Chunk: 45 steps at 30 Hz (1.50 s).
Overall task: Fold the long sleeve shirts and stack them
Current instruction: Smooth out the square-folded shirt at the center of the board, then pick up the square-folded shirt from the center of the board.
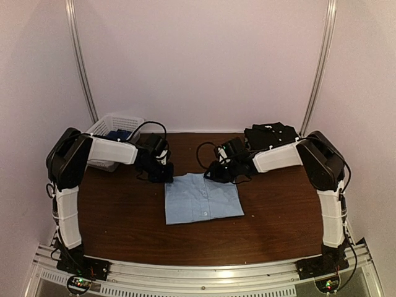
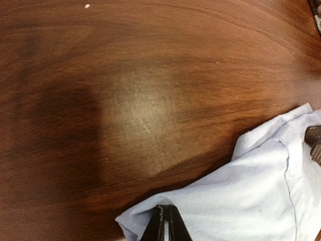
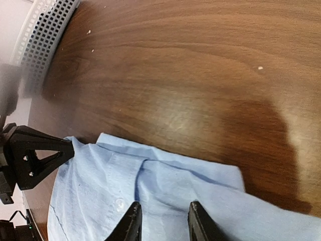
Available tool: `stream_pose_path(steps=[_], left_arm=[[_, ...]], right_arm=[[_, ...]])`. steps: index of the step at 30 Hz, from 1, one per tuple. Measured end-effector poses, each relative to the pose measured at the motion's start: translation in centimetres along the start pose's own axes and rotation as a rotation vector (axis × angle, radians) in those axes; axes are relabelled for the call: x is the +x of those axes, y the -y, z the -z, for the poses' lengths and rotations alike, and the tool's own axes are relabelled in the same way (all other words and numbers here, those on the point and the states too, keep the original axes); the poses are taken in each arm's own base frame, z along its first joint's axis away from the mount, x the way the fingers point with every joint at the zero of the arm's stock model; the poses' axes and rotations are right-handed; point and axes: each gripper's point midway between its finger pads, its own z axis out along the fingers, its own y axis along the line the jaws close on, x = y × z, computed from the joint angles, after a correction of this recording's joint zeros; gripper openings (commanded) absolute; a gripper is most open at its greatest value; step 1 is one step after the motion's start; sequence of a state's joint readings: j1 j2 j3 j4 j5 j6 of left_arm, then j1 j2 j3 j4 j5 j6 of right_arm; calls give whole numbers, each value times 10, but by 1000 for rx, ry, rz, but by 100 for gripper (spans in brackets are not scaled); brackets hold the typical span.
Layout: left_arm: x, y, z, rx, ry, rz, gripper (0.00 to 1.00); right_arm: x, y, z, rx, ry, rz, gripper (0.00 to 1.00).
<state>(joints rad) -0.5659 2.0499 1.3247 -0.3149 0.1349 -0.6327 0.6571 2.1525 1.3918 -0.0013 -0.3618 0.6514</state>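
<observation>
A light blue long sleeve shirt (image 1: 202, 198) lies folded into a rectangle at the middle of the table. My left gripper (image 1: 163, 174) is at its far left corner. In the left wrist view the jaws (image 2: 167, 208) are shut on the edge of the blue cloth (image 2: 251, 196). My right gripper (image 1: 218, 174) is at the shirt's far edge. In the right wrist view it (image 3: 164, 207) is open, its fingers astride the collar area of the shirt (image 3: 165, 181) with a button beside them. A folded black shirt (image 1: 271, 135) lies at the back right.
A white mesh basket (image 1: 104, 127) stands at the back left with dark blue cloth (image 1: 117, 134) inside; its rim shows in the right wrist view (image 3: 42, 35). The table (image 1: 124, 216) is dark brown wood. White walls close in the back and sides.
</observation>
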Motion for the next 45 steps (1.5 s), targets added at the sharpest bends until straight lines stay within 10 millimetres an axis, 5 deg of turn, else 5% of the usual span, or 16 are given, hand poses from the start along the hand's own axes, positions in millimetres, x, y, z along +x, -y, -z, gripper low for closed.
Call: stream_pose_path(steps=[8,18,23,30,40,45], left_arm=[[-3,-9,0,-12,2,9,7],[-2,-13,7,-30,-16,3,8],[-1,-1,35,24,11,7,11],[-4,32,71,135,61,-11,14],[36,54,60,234,-24,0,17],[46,61,57,282,-46,27,18]], right_arm=[[-30,45,16,-28,67,-96,34],[-32,49,40,-9,66,-111,38],[-45,54,55,-12,94,-124,37],[-44,90,54,8,85,-183,36],[-45,105,52,1,75,-209,36],[-45,96,71,35,83,-176,37]])
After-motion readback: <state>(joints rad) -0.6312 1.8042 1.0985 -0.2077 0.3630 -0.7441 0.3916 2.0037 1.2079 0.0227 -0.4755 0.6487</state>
